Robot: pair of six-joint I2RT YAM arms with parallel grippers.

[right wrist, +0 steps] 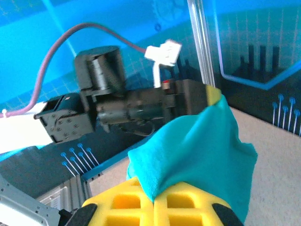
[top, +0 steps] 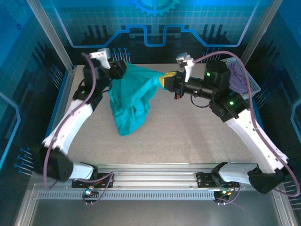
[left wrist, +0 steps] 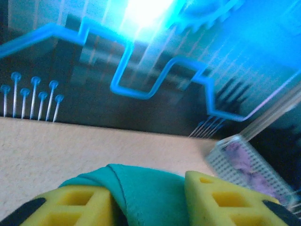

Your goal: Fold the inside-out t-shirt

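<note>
Obs., left to right.

The left end effector is hovering high over the left part of the speckled beige table. Its yellow foam fingers are standing partly apart, and a fold of the teal-green soft fabric t-shirt is lying in the gap. I cannot tell whether the fingers are pressing on that fold or just carrying it draped.

Centre: the t-shirt is hanging between the two end effectors as a crumpled bunch. Its upper edge is running from one to the other, and its lower end is sagging down onto the middle of the table. I am not making out any flat panel, crease line or separate sleeves. I am also not finding the neck tag or the print, so I cannot say which side is facing out.

The right end effector is clamping fully closed, its yellow pads meeting on a corner of the t-shirt.

Far right: a crumpled purple cloth is sitting in a white mesh basket, well apart from the t-shirt.

Progress, as I am judging it: early. The garment is being held up but is not spread out, and no fold is showing. Laying it flat, smoothing it, tucking the sleeves and folding the body are all remaining.
</note>
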